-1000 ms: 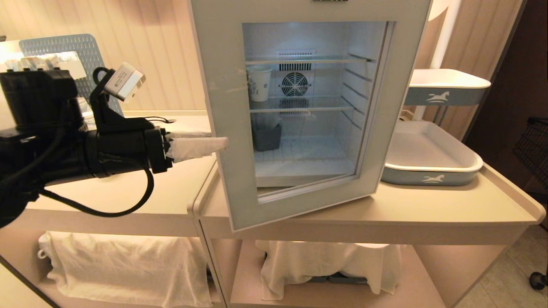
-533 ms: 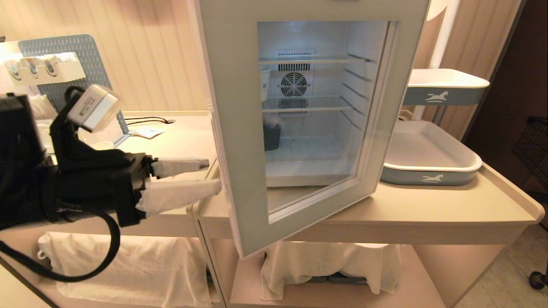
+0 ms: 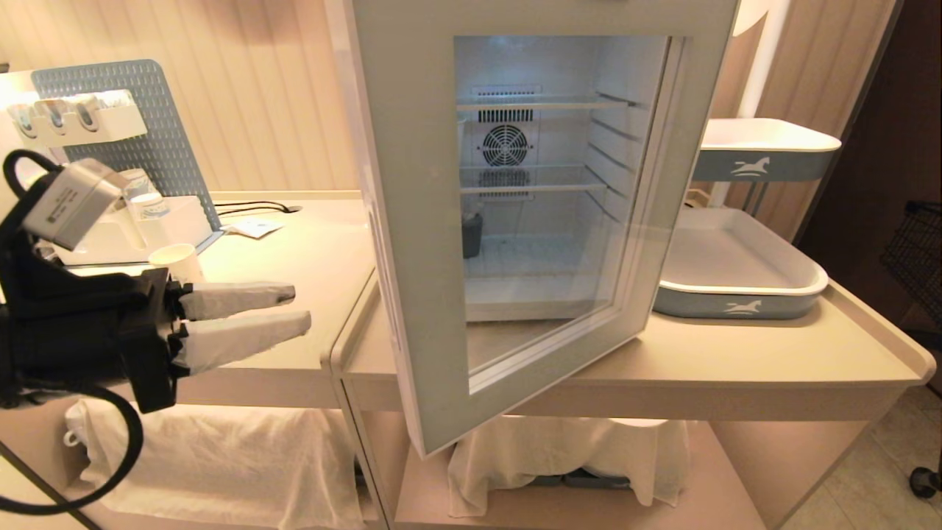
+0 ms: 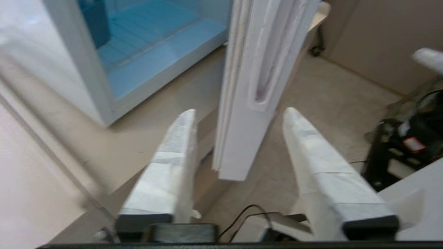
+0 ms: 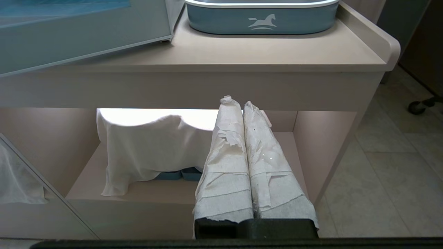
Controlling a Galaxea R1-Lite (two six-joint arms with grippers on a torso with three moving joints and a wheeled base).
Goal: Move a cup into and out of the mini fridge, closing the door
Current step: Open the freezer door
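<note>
The mini fridge [image 4: 86, 79] stands lit on the counter. Its door [image 3: 412, 258] hangs swung out toward me, about half open. The cup is hidden behind the door's white frame. My left gripper [image 3: 298, 307] hovers over the left counter, a short way left of the door's free edge, open and holding nothing. In the left wrist view the door's edge with its slot handle [image 4: 263, 90] stands just beyond the left gripper [image 4: 239, 111], touching neither finger. My right gripper [image 5: 235, 102] is shut and empty, parked low in front of the counter's lower shelf.
A dark tub [image 3: 471, 234] sits on the fridge floor. A blue-and-white tray [image 3: 736, 294] lies right of the fridge, another [image 3: 765, 151] on a stand behind it. A plain white paper beaker [image 3: 176, 261] and a dispenser tray [image 3: 110, 239] stand on the left counter. White cloths [image 3: 213, 456] drape the lower shelves.
The door has swung further open toward me. My left gripper has let go of the door's edge and drawn back to the left. The cup has slipped out of sight behind the door frame.
</note>
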